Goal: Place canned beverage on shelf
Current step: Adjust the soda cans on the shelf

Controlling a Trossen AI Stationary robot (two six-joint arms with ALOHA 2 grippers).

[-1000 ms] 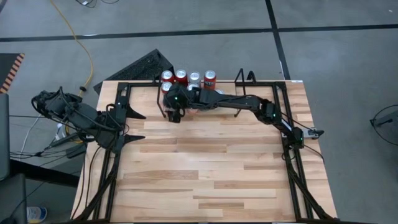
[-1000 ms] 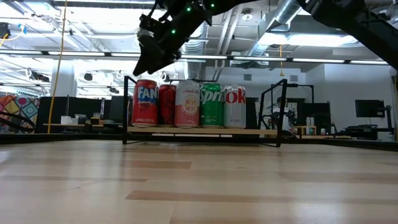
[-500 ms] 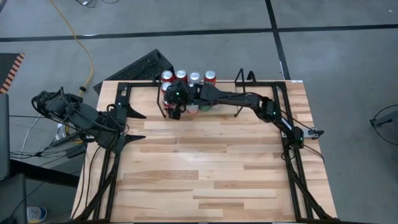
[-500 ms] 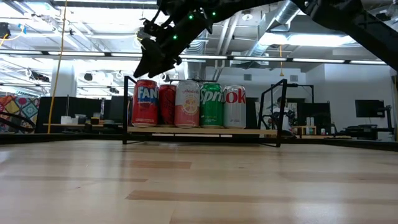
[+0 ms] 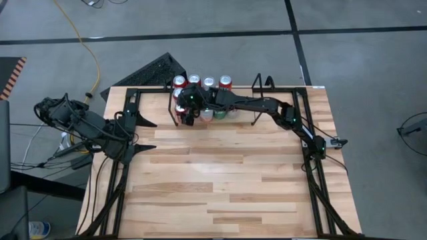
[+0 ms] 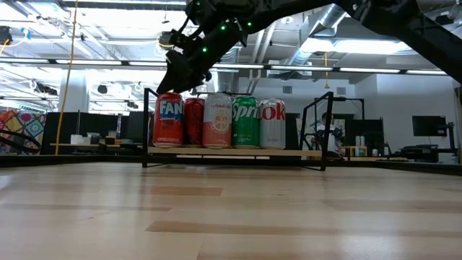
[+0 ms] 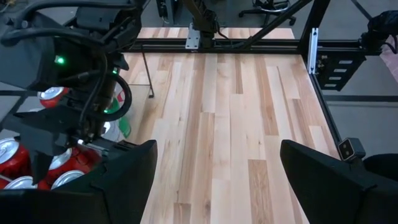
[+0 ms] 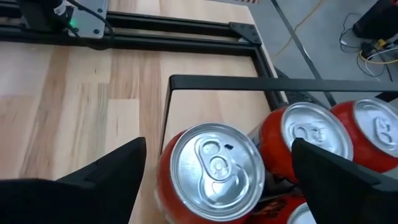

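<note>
Right gripper [image 8: 214, 180] (fingers spread) above Fanta can [image 6: 168, 120] — shelf's [image 6: 231, 152] end.

High camera: overhead, facing straight down, taking in the whole worktop [image 5: 220, 180] and surrounding floor. Low camera: at worktop level, facing across the boards to the shelf [image 6: 234, 152] and the room behind. Left wrist camera: set well back, looking over the worktop toward the right arm's side. Right wrist camera: close above the cans [image 8: 214, 171], looking down. All four views share the cans on the shelf.
</note>
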